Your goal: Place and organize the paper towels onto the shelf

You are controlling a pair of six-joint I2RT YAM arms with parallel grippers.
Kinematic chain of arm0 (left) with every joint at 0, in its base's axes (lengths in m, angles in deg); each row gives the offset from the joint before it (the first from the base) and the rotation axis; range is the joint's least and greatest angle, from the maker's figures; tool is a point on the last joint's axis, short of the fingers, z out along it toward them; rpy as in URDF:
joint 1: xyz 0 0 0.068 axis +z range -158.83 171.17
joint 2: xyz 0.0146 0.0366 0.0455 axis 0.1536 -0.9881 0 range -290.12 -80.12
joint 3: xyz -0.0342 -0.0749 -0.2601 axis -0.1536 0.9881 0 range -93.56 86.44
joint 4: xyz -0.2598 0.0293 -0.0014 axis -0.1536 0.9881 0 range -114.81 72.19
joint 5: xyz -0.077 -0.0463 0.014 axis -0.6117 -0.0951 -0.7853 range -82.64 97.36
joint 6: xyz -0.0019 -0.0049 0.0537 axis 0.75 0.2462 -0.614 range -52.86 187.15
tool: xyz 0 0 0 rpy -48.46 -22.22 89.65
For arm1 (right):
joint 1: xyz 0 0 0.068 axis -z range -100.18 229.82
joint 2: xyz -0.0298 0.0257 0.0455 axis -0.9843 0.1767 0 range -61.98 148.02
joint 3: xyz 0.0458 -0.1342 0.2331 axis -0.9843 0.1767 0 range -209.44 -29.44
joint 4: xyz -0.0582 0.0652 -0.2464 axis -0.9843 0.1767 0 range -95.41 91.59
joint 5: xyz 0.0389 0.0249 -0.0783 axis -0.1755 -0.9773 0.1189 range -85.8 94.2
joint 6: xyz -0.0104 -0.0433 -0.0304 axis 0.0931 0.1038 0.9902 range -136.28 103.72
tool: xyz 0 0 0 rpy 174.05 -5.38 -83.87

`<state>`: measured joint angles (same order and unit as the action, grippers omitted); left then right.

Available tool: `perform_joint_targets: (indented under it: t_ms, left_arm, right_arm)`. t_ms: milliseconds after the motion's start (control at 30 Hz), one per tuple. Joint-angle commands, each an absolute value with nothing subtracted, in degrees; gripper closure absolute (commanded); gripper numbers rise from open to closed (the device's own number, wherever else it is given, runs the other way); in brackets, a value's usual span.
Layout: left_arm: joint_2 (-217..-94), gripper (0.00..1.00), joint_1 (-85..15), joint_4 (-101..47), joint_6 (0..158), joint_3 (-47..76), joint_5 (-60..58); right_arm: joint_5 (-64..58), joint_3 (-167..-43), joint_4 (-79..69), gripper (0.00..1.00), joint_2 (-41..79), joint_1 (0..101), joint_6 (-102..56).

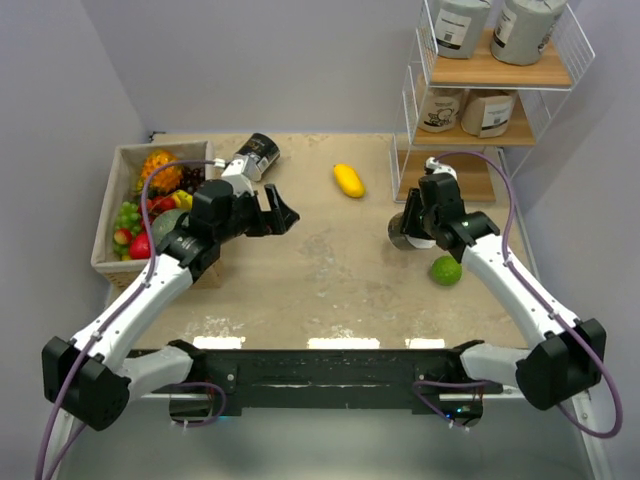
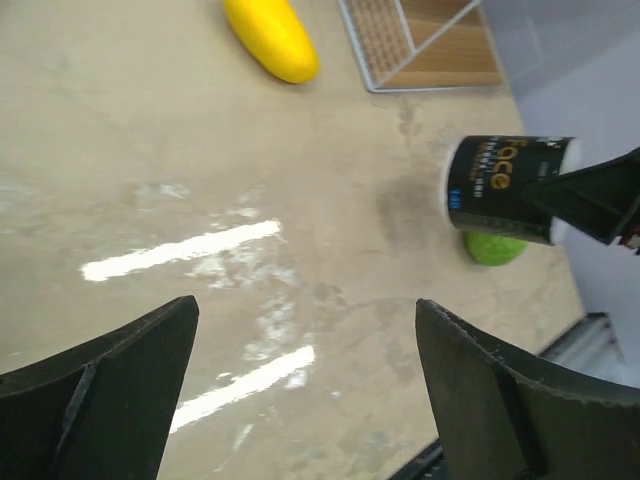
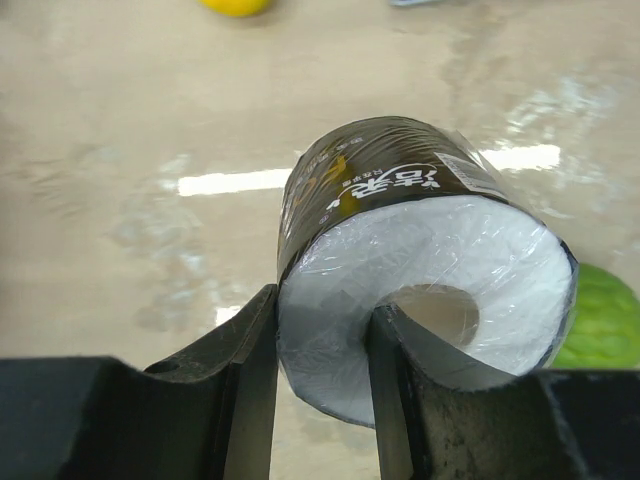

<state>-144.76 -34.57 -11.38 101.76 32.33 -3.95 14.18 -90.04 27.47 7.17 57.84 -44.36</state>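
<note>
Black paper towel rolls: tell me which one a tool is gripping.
The black roll by the green fruit: the right tool pinches its wall, one finger in its core. The other black roll lies free beside the fruit box.

Top view overlooks table (image 1: 330, 275); wrist views close, sharing black roll (image 3: 370, 185)

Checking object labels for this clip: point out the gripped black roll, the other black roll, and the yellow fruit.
Gripped black roll (image 3: 385, 185): right wrist view, black wrapper.
Other black roll (image 1: 259, 153): top view, dark side wall.
Yellow fruit (image 1: 348, 180): top view, middle of its skin.
</note>
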Motion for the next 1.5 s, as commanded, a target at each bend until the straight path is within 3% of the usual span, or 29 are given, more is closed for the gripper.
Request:
perform_joint_targets:
  t_ms: [0,133,433,533,700,800,1067,1467]
  left_arm:
    - [-138.6,0.05,-34.1,-5.1,89.7,31.1,10.1]
    - [-133.7,0.05,-34.1,-5.6,85.9,38.1,20.3]
    - [-126.7,0.04,-34.1,-7.2,85.3,39.9,23.0]
    - [-126.6,0.04,-34.1,-6.9,85.2,39.8,23.1]
    - [-126.4,0.03,-34.1,-6.7,85.2,39.9,23.1]
    - [-126.4,0.03,-34.1,-6.8,85.2,39.9,23.1]
    - [-125.6,0.03,-34.1,-6.7,85.2,40.2,23.6]
    - [-126.4,0.03,-34.1,-6.9,85.2,40.3,22.9]
  right_arm:
    - [25.9,-95.0,31.8,0.71,11.2,58.6,-41.3]
    - [27.8,-96.8,30.1,0.71,15.9,59.1,-41.2]
    - [27.8,-97.6,26.4,0.64,22.6,59.8,-40.6]
    - [28.8,-99.8,28.1,0.57,23.0,60.0,-40.5]
    - [30.0,-102.1,31.3,0.36,20.6,60.5,-40.4]
    - [30.4,-101.5,31.9,0.31,18.0,62.1,-40.3]
    - [16.7,-96.2,27.2,0.32,15.2,75.8,-42.5]
    - [-0.5,-85.9,14.5,0.32,15.6,85.0,-49.3]
